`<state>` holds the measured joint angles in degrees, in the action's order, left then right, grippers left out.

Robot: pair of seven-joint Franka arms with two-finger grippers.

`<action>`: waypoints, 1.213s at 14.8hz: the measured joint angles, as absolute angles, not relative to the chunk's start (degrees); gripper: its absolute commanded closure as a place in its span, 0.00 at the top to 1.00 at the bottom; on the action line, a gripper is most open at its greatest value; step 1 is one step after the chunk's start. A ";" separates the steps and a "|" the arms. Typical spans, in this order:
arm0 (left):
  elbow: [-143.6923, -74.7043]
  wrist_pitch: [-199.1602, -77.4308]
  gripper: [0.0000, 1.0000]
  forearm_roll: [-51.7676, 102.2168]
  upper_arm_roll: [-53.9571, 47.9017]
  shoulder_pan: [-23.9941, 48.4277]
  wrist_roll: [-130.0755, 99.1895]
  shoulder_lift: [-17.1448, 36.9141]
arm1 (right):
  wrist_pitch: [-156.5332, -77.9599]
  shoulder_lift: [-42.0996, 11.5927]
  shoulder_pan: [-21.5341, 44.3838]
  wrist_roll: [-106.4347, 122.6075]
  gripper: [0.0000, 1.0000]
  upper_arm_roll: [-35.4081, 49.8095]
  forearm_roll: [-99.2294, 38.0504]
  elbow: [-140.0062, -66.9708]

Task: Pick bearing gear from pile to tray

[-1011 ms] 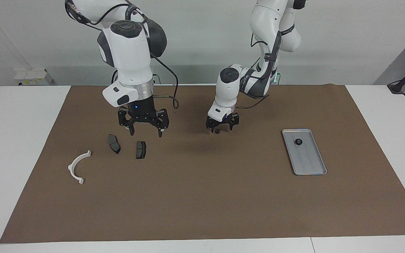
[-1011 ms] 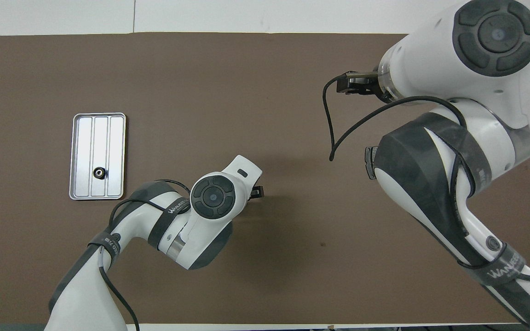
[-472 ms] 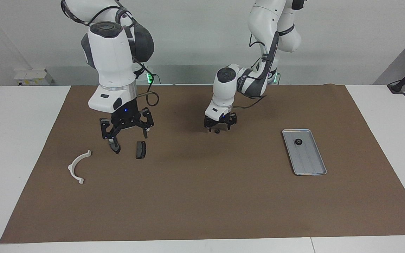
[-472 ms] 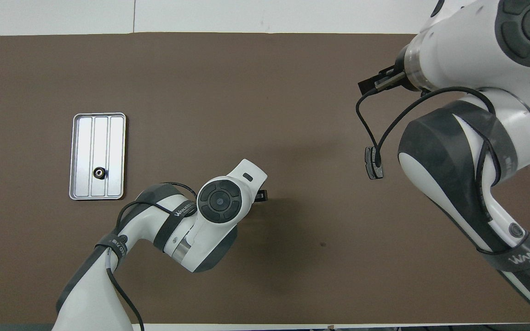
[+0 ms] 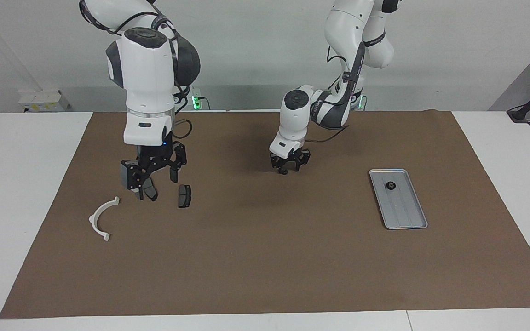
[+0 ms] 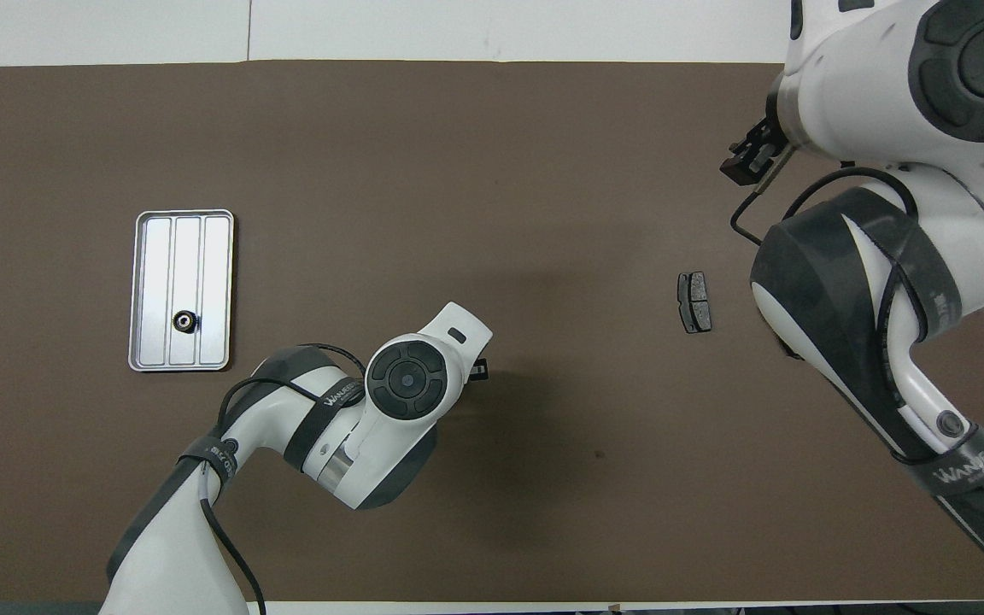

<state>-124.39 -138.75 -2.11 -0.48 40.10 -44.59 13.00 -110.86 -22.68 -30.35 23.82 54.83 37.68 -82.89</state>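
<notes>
Toward the right arm's end of the brown mat [image 5: 265, 266], the white arc [image 5: 103, 218] lies where it lay a second ago. Above the parts beside it, the right gripper [image 5: 152, 178] has swung toward that end and turned its wrist. It now stands wide open over the first brake pad [image 5: 150, 191], though I cannot tell whether it touches it. The second brake pad [image 5: 184, 196] sits just beside the first and has not shifted. A brake pad is not what the task asks for, so this move seems to add nothing to it. In the middle of the mat's length, toward the robots' edge, the left gripper [image 5: 287, 168] has hardly travelled. It hangs right down at the small black bearing gear [image 5: 284, 173] on the mat. Whether it has clamped the gear yet cannot be told, but this looks like the pick in hand. Toward the left arm's end, the tray [image 5: 405, 220] is unchanged, with one black round piece [image 5: 390, 185] already in it. That suggests a first delivery is done and this gear would be the next. The only writing is white lettering on a dark strap [image 6: 331, 397] around each arm; it starts "WAN" and the rest is unclear.
</notes>
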 measured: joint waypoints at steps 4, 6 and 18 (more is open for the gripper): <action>-124.16 -139.24 0.05 -2.14 -0.46 40.17 -45.29 12.82 | -112.05 -22.68 -31.33 33.49 1.00 54.80 38.47 -82.88; -124.08 -139.25 0.04 -2.31 -0.37 40.16 -45.30 12.85 | -112.65 -22.68 -31.37 34.96 1.00 54.80 38.59 -82.89; -101.96 -109.35 0.05 -4.54 1.23 17.29 -13.18 7.26 | -102.78 -13.96 -35.03 16.44 1.00 55.04 23.69 -80.48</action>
<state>-101.96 -109.35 -4.54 1.23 17.29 -13.18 7.26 -102.78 -13.96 -35.03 16.44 55.04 23.69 -80.48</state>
